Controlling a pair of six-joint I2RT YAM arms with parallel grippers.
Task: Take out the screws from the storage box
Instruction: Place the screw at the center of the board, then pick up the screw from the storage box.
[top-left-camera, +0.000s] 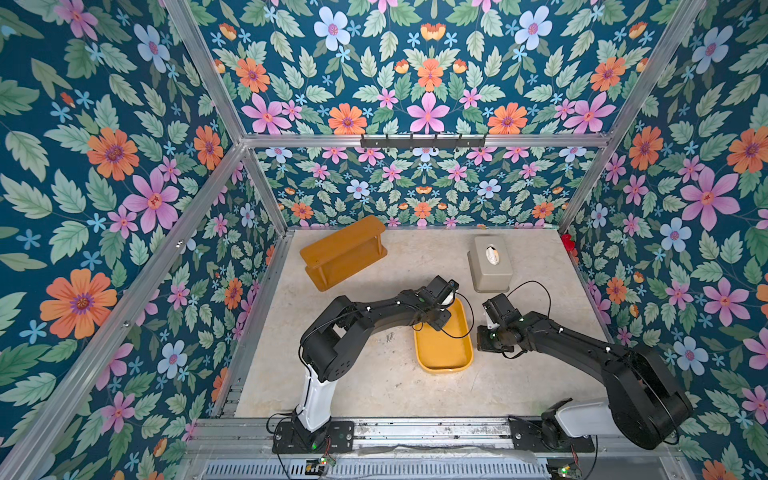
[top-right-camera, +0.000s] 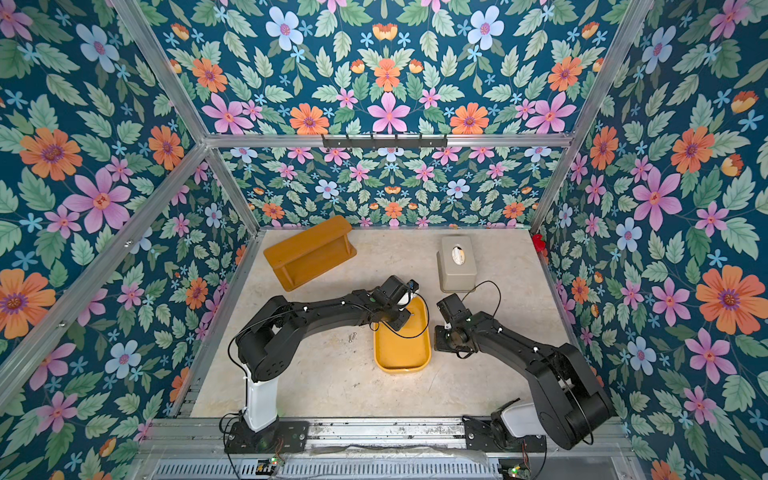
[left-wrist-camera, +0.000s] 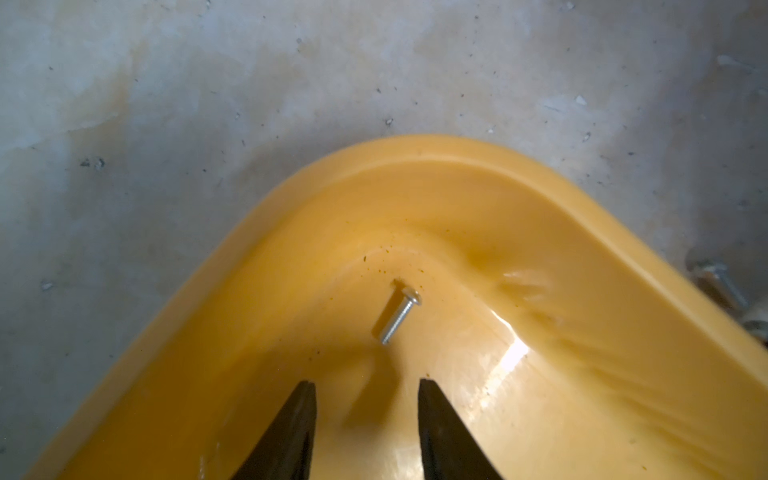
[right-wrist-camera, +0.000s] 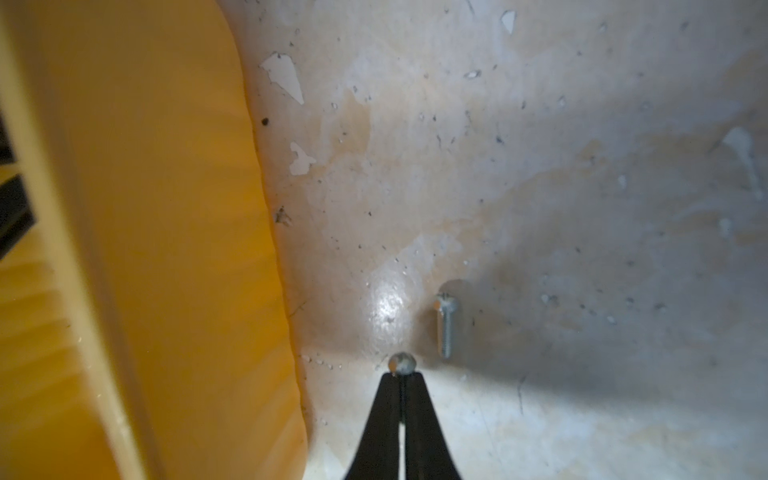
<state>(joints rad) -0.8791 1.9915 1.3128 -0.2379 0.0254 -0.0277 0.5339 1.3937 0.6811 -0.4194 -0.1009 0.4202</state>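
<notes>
The yellow storage box (top-left-camera: 444, 353) lies mid-table in both top views (top-right-camera: 401, 353). My left gripper (left-wrist-camera: 368, 384) hangs open over its far corner, fingers apart with nothing between them. One silver screw (left-wrist-camera: 399, 316) lies on the box floor just ahead of the fingertips. My right gripper (right-wrist-camera: 402, 374) is over the table just right of the box wall (right-wrist-camera: 145, 208), shut on a screw whose round head (right-wrist-camera: 402, 362) pokes out at the tips. Another screw (right-wrist-camera: 445, 328) lies on the table beside it. Two screws (top-left-camera: 388, 337) lie on the table left of the box.
An orange-brown wooden shelf (top-left-camera: 343, 251) lies at the back left and a grey tissue box (top-left-camera: 489, 264) at the back right. The left arm (top-left-camera: 374, 311) reaches across the box's far end. Aluminium frame rails and floral walls enclose the table.
</notes>
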